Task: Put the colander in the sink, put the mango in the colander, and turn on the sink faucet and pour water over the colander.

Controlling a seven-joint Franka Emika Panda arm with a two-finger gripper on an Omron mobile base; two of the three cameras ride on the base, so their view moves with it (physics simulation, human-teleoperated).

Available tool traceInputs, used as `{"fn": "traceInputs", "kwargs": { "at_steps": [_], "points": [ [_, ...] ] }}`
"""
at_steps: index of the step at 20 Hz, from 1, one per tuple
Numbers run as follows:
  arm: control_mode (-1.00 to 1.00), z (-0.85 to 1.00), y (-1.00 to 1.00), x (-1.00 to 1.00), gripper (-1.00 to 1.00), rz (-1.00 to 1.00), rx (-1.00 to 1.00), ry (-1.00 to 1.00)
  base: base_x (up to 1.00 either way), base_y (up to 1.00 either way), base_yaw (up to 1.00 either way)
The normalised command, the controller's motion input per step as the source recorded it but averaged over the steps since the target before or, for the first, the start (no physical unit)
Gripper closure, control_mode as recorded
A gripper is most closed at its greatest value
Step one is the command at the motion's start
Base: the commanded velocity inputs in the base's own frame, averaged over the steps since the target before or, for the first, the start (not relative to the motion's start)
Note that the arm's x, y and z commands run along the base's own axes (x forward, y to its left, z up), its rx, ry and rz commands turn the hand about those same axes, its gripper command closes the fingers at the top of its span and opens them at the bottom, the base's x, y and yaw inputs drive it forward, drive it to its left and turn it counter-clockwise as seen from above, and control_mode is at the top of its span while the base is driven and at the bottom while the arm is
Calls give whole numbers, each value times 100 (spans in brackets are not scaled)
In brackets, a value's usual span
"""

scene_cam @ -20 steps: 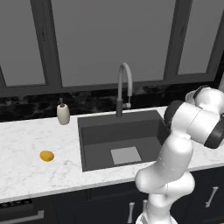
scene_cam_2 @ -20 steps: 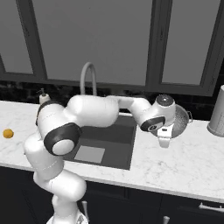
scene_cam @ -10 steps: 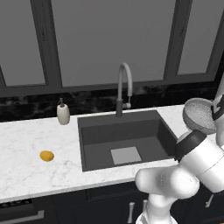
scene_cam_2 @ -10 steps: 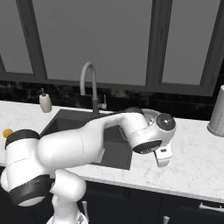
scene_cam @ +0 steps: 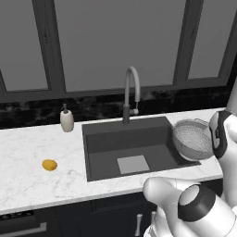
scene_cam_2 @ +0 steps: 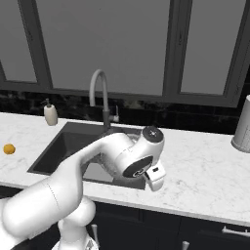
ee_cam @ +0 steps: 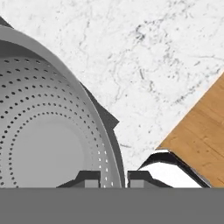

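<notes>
Lifted colander (scene_cam: 192,139) now tilts toward sink (scene_cam: 131,147).

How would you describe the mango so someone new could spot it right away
Start at the dark sink set in the white marble counter, then look left past the cream soap bottle. The mango lies alone nearer the counter's front edge: a small orange-yellow oval, the only brightly coloured thing there.
</notes>
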Motion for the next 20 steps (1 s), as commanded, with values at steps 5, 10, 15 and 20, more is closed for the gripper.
{"fn": "traceInputs", "kwargs": {
  "at_steps": [5,10,15,20],
  "points": [
    [-100,0,21,1,100,25,12,2,0,0,0],
    [-100,0,0,24,100,29,24,-19,0,0,0],
    [-100,2,6,45,100,22,23,-7,0,0,0],
    [-100,8,26,57,100,5,13,5,0,0,0]
  ]
}}
